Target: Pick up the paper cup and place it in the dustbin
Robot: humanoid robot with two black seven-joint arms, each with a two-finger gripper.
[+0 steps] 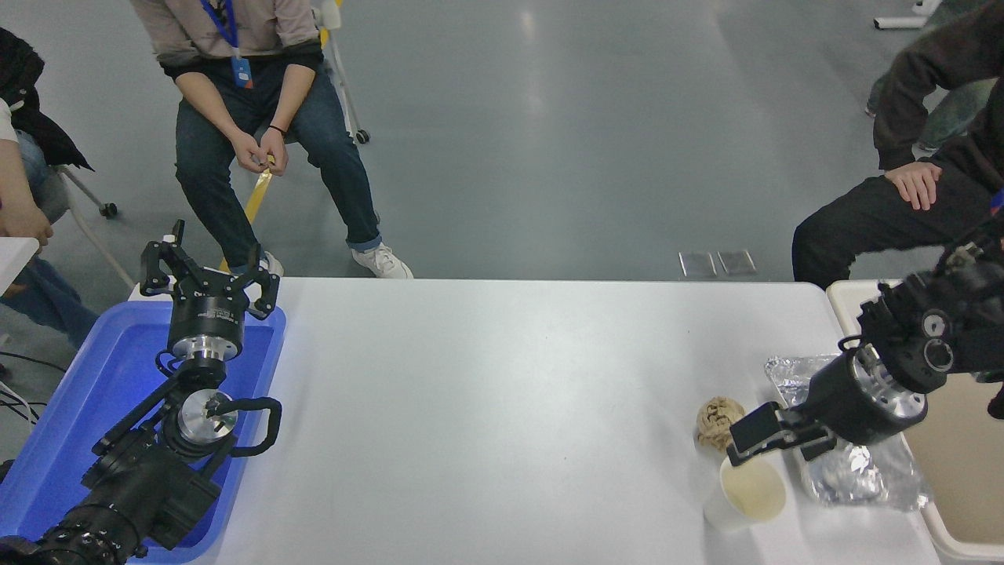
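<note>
Left gripper [208,276] is parked over the blue tray [47,439], fingers spread, nothing held. Crumpled brown paper ball [718,420] lies just beyond the paper cup [745,493], which stands upright near the table's right front edge. Right gripper [773,442] is still moving down over the cup, jaws fully open, empty; contact cannot be told. Risk judged: the ball or foil wrapper [855,471] could be snagged, or the light cup tipped or crushed by an off-centre close. Dustbin [843,294] sits at far right.
</note>
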